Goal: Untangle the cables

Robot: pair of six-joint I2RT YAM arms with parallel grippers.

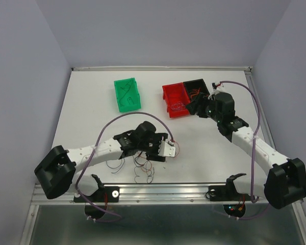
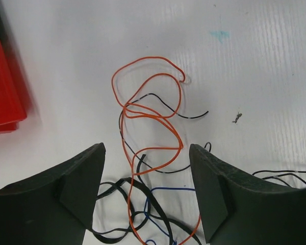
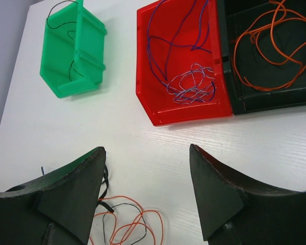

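The cables lie as a loose tangle [image 1: 143, 167] on the white table, just in front of my left gripper [image 1: 168, 149]. In the left wrist view my left gripper [image 2: 147, 148] is open and held above the tangle. An orange wire [image 2: 145, 57] loops ahead of it and runs down between the fingers, crossing black wires [image 2: 117, 185] and a blue wire [image 2: 174, 189]. My right gripper [image 1: 194, 105] is open and empty by the bins. In its wrist view [image 3: 146, 148] bare table lies between the fingers, with orange and black strands [image 3: 127, 224] at the bottom.
A green bin [image 1: 127, 94] holds thin black wires. A red bin [image 3: 158, 109] holds blue-purple wires [image 3: 191, 84]. The black bin [image 3: 229, 76] beside it holds orange wires [image 3: 255, 46]. The red bin's edge [image 2: 2, 87] shows in the left wrist view.
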